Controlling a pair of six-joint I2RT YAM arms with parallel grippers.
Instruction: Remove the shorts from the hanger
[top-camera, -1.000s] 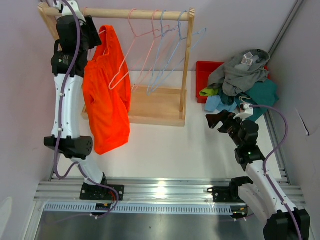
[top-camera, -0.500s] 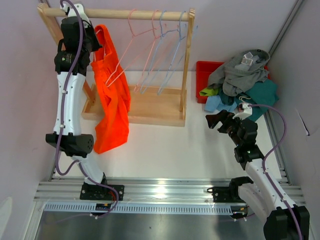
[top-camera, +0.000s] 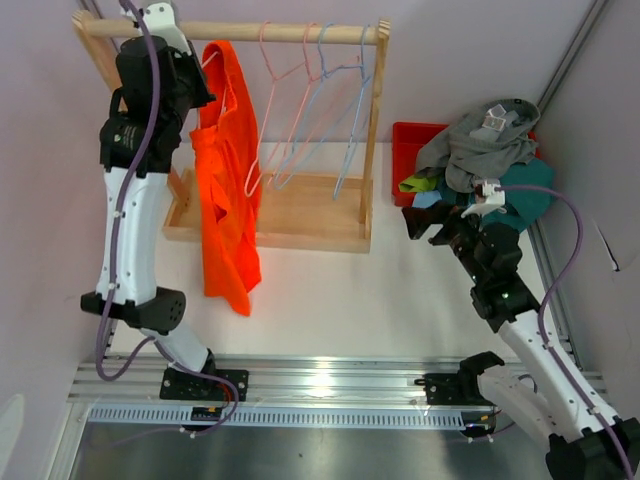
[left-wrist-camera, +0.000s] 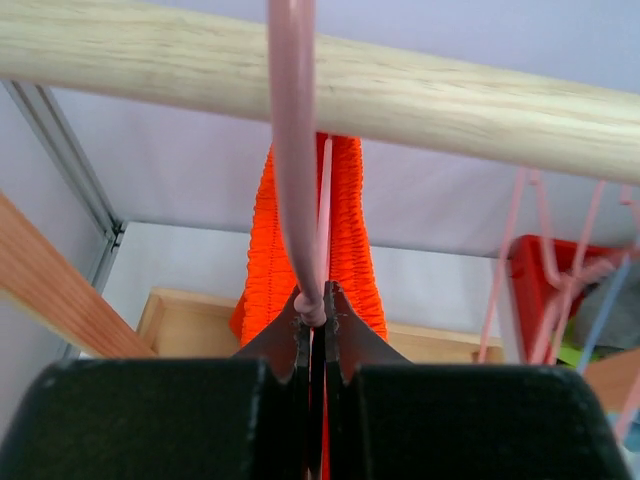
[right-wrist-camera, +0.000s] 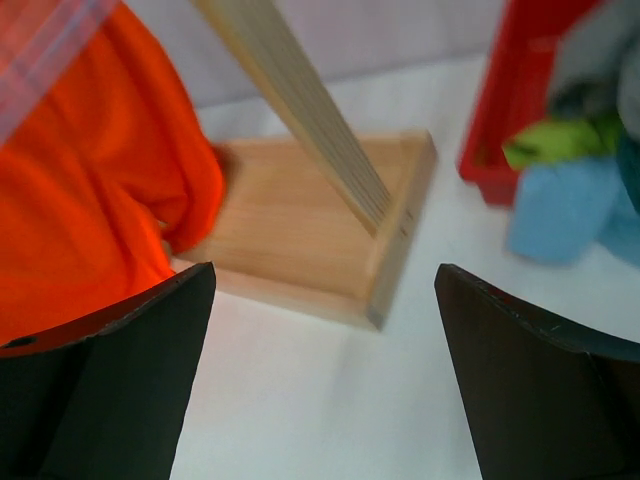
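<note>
The orange shorts (top-camera: 228, 200) hang from a pink hanger (left-wrist-camera: 295, 150) hooked over the rack's wooden rod (top-camera: 270, 32). My left gripper (top-camera: 203, 72) is up by the rod. In the left wrist view the left gripper (left-wrist-camera: 315, 305) is shut on the hanger's neck, just under the rod (left-wrist-camera: 450, 100), with the shorts' waistband (left-wrist-camera: 352, 230) behind it. My right gripper (top-camera: 425, 222) hovers open over the table between the rack and the tray, nothing between its fingers. The right wrist view shows the right gripper (right-wrist-camera: 325, 272) facing the orange shorts (right-wrist-camera: 90, 180) and the rack's base (right-wrist-camera: 310, 230).
Several empty pink and blue hangers (top-camera: 320, 90) hang on the rod to the right. The rack's wooden base (top-camera: 310, 215) sits under them. A red tray (top-camera: 410, 150) at the right holds a pile of grey (top-camera: 480, 145), teal (top-camera: 528, 190), lime green (top-camera: 418, 183) and light blue (top-camera: 430, 207) shorts.
My left gripper has closed on the hanger's neck. The orange shorts have turned edge-on and swung right. My right arm has risen and reached a little toward the rack.
</note>
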